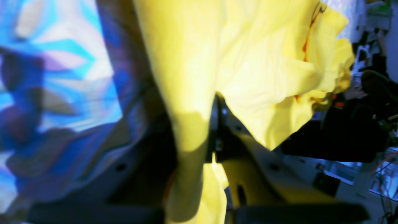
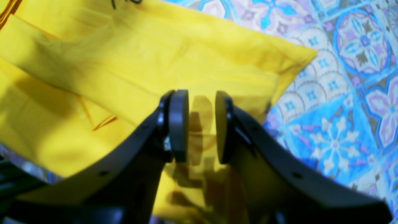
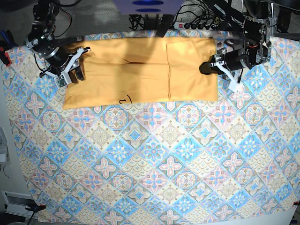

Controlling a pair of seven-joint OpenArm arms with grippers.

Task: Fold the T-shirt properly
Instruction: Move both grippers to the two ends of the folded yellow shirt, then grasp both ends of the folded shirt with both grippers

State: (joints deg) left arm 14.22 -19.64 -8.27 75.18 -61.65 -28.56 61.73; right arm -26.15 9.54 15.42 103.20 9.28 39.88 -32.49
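The T-shirt (image 3: 140, 75), a plain yellow-orange garment, lies as a long, already narrowed band across the far part of the tile-patterned tablecloth (image 3: 154, 159), with a vertical fold edge right of its centre and a fragment of black script (image 3: 124, 100) showing at its near hem. The cloth reads as thin, light and limp: it creases softly, drapes in loose folds in the left wrist view, and should slide easily over the tablecloth, so it is likely to sag and lose its shape if lifted by a single point. The sound places to take hold are therefore the two short ends, at corners or along the doubled edges, where several layers can be pinched together. The left gripper (image 1: 213, 124), at the band's end on the base view's right, is pressed together with yellow fabric between its jaws, apparently a gathered edge of the T-shirt (image 1: 264, 68), though motion blur makes the exact layers hard to judge. The right gripper (image 2: 202, 124), at the opposite end, stands partly parted just above the T-shirt (image 2: 140, 68) near its corner, with nothing clamped; a narrow gap shows between the pads.
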